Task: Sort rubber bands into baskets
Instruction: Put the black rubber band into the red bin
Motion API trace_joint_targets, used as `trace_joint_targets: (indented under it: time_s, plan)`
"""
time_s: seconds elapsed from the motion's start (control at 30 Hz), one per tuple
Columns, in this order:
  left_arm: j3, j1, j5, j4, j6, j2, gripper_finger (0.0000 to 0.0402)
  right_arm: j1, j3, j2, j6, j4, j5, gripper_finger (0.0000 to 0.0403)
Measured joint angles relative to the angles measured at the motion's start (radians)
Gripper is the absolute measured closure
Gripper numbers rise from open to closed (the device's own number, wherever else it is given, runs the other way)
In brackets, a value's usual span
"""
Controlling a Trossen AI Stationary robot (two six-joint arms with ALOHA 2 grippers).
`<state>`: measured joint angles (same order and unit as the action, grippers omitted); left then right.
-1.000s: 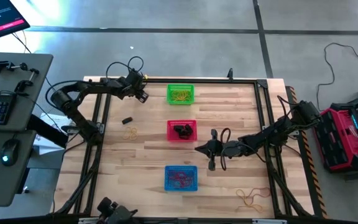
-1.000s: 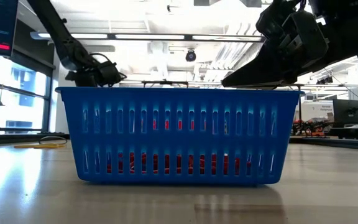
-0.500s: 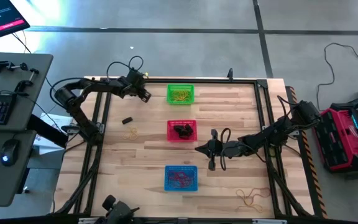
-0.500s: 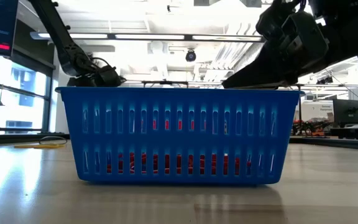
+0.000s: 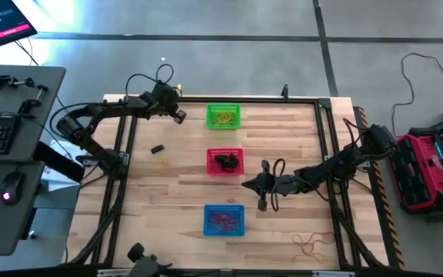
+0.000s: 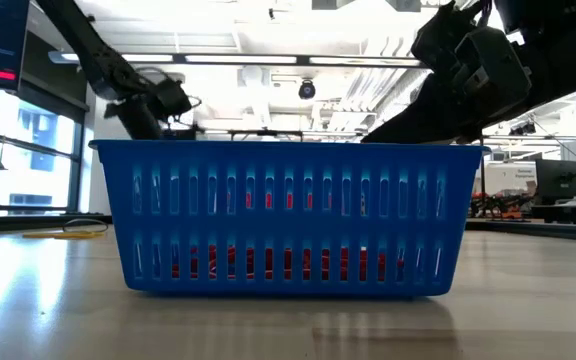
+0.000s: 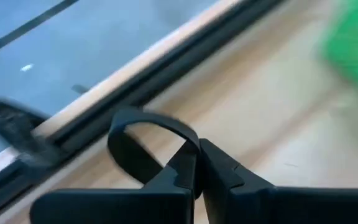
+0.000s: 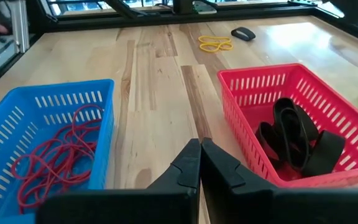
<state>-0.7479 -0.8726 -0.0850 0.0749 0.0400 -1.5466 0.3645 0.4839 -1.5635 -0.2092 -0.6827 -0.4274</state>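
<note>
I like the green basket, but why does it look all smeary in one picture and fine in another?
In the left wrist view the green basket is a streaky blur at the edge, as is the table under it; that looks like motion smear. In the high view the green basket is sharp, with yellow bands inside.

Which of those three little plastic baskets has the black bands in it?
The red plastic mesh basket, the middle one of the row, holds the wide black rubber bands. The blue mesh basket holds thin red loops, the green mesh basket yellow ones.
</note>
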Motion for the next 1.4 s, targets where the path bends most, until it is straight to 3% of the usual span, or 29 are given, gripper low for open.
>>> trace_joint_targets:
  time_s: [0.2,0.43,0.67,0.87,1.03,1.4]
  plan:
    - [0.0,0.116,0.115,0.049,0.057,0.139,0.04,0.0,0.0,0.0,-0.024,0.019,0.0,0.0402]
    - [0.0,0.344,0.163,0.015,0.043,0.257,0.0401,0.019,0.0,0.0,-0.016,0.02,-0.003,0.0402]
    - [0.0,0.575,0.2,-0.072,-0.019,0.27,0.0401,0.024,0.0,0.0,0.0,0.019,-0.027,0.0402]
    - [-0.004,0.701,0.211,-0.1,-0.116,0.268,0.0401,0.024,0.0,0.0,0.008,0.02,-0.027,0.0402]
    - [-0.084,0.769,0.201,-0.006,-0.131,0.2,0.0401,0.022,0.0,0.0,0.008,0.02,-0.027,0.0402]
    - [-0.387,0.822,0.13,0.354,0.007,-0.121,0.0401,0.022,0.0,0.0,0.007,0.033,-0.027,0.0402]
